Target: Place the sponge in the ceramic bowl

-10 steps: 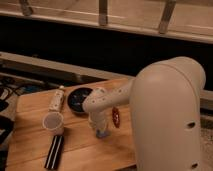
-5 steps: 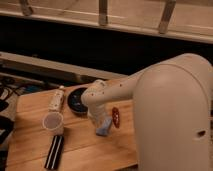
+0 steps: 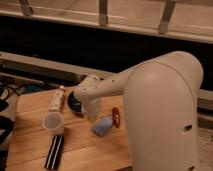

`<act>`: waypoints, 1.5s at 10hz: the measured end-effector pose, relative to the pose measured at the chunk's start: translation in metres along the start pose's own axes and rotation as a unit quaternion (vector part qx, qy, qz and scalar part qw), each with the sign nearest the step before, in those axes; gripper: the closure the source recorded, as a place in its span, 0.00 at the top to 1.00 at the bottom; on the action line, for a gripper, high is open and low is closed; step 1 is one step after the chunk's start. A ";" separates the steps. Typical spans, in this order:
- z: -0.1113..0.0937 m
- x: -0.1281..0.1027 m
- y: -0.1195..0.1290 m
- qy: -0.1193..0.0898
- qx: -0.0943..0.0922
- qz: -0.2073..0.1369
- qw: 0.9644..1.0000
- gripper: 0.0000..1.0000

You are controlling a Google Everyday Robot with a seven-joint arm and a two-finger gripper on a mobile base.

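Note:
The light-blue sponge (image 3: 102, 125) sits low on the wooden table (image 3: 30, 145), right of centre, next to a small red glossy object (image 3: 116, 117). The dark ceramic bowl (image 3: 75, 103) rests at the table's back, partly hidden by my arm. My gripper (image 3: 91, 110) hangs at the end of the white arm, just over the bowl's right edge and up-left of the sponge. It does not touch the sponge.
A translucent plastic cup (image 3: 53, 121) stands left of the sponge. A white bottle (image 3: 57, 99) lies at the back left beside the bowl. A black flat object (image 3: 55, 151) lies near the front edge. My bulky white arm (image 3: 160, 120) covers the table's right side.
The gripper has moved up and to the left, from over the sponge toward the bowl. The sponge now shows uncovered at about the same spot.

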 end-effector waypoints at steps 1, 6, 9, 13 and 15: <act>0.000 0.001 -0.002 0.001 0.001 0.001 1.000 0.32; -0.050 -0.015 -0.002 -0.048 0.003 0.001 0.999 0.44; -0.079 -0.020 -0.009 -0.053 0.006 0.021 0.998 0.31; -0.051 -0.025 -0.014 -0.033 0.000 0.052 0.998 0.67; -0.017 -0.026 -0.015 -0.013 -0.004 0.070 0.997 0.79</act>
